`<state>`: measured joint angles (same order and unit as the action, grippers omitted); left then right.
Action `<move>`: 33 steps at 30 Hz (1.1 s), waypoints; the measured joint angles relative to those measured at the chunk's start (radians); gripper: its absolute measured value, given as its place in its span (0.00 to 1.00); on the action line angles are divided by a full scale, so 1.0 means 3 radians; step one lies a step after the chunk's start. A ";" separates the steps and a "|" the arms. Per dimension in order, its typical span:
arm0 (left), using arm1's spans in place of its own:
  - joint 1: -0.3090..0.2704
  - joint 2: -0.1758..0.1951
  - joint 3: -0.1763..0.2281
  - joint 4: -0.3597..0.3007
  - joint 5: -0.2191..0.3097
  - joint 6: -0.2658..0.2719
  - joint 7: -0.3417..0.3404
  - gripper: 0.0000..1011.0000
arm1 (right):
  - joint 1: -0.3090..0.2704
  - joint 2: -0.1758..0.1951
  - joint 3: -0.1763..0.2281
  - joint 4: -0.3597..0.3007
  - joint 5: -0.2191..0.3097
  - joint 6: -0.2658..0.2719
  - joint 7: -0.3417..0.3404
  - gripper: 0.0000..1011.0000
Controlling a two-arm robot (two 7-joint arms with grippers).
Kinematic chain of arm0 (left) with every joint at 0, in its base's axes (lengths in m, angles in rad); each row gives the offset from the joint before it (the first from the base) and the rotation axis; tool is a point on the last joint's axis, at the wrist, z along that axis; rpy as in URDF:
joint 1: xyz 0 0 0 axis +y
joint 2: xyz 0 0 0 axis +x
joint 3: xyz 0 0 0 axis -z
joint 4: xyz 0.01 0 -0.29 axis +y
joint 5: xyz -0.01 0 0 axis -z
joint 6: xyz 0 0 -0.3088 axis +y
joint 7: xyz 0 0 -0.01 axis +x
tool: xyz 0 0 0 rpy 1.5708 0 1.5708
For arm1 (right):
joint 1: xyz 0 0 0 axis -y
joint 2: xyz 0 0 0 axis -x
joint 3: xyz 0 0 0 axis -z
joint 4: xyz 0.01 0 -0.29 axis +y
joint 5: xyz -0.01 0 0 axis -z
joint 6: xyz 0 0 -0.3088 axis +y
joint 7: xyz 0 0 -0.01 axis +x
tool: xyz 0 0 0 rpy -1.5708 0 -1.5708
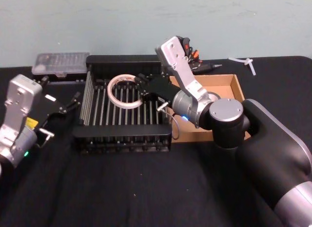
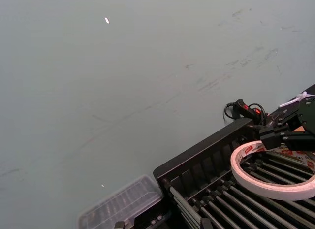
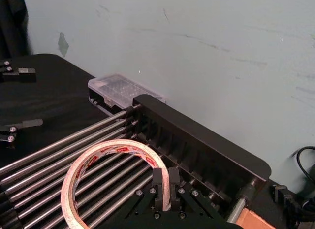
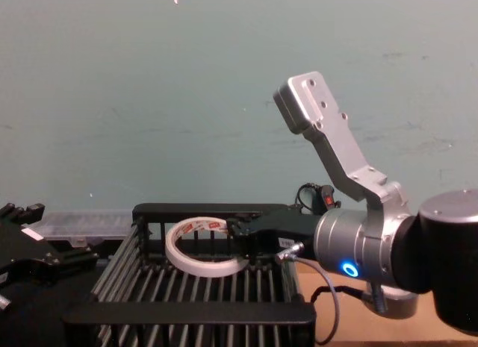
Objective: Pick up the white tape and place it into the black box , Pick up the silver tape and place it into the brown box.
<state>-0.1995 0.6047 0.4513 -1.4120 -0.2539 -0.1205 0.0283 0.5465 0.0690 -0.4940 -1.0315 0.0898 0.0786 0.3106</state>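
- My right gripper (image 3: 165, 189) pinches the white tape (image 3: 109, 166) by its rim, fingers pressed together on the thin band, one inside the ring and one outside. I judge that edge hold is what keeps a wide, floppy ring steady.
- The ring hangs tilted inside the black box (image 1: 122, 134), its low side over the slatted floor and its gripped side lifted, toward the box's far right corner. Whether it touches the bars I cannot tell.
- I hold it over the floor, and by my guess letting go here drops it flat with no bounce over the rim.
- My right arm reaches in across the black box's right wall, forearm level, wrist low, and the upper link angled up and back above the box.
- The brown box (image 1: 229, 88) sits touching the black box's right side, partly behind my arm.
- My left gripper (image 1: 58, 110) idles just off the black box's left wall, its fingers spread wide and holding nothing.
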 joint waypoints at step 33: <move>0.0000 0.0000 0.0000 0.0000 0.0000 0.0000 0.0000 0.99 | -0.0004 -0.0003 0.0013 0.0000 -0.0021 0.0013 0.0007 0.65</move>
<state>-0.1995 0.6047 0.4514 -1.4120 -0.2539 -0.1205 0.0283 0.5454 0.0680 -0.4902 -1.0313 0.0835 0.0826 0.3126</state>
